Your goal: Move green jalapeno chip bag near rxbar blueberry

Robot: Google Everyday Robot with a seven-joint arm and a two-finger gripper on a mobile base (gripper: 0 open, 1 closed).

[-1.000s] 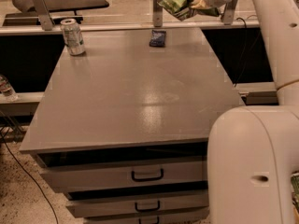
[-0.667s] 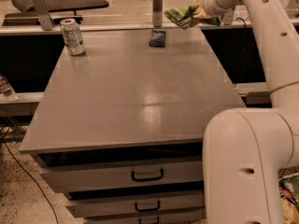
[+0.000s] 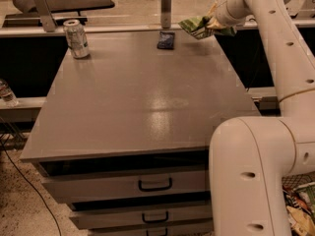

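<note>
**Camera view: bag aloft at the table's far right corner**

Camera view showed the white arm (image 3: 268,43) as the biggest thing in sight, rising from the near right and reaching over to the far right corner of the table (image 3: 147,97). The grey top sat over 3 drawers (image 3: 155,185) with dark handles.

Next in size, the bag (image 3: 196,26) hung at the arm's end, seemingly clear of the surface at that far right corner. The gripper (image 3: 214,21) was opening on the bag's right end, and the green, crumpled body stuck out leftward from it. Nothing else was in its hold.

The can (image 3: 77,38) stood upright at the far left, well apart from everything else. The bar (image 3: 166,40), smallest of all, lay flat near the far edge, just left of the bag and below it in the frame.

As a judgement, the bag would be light, soft and crinkly, mostly air, with a slick film that could slip or fold in a pinch. Its contents would crush easily. An edge seam, such as the end now being let go, looked the best place to grip, since it is flat and stiffer than the puffed middle. Once let go, the bag could settle or slide a little.
</note>
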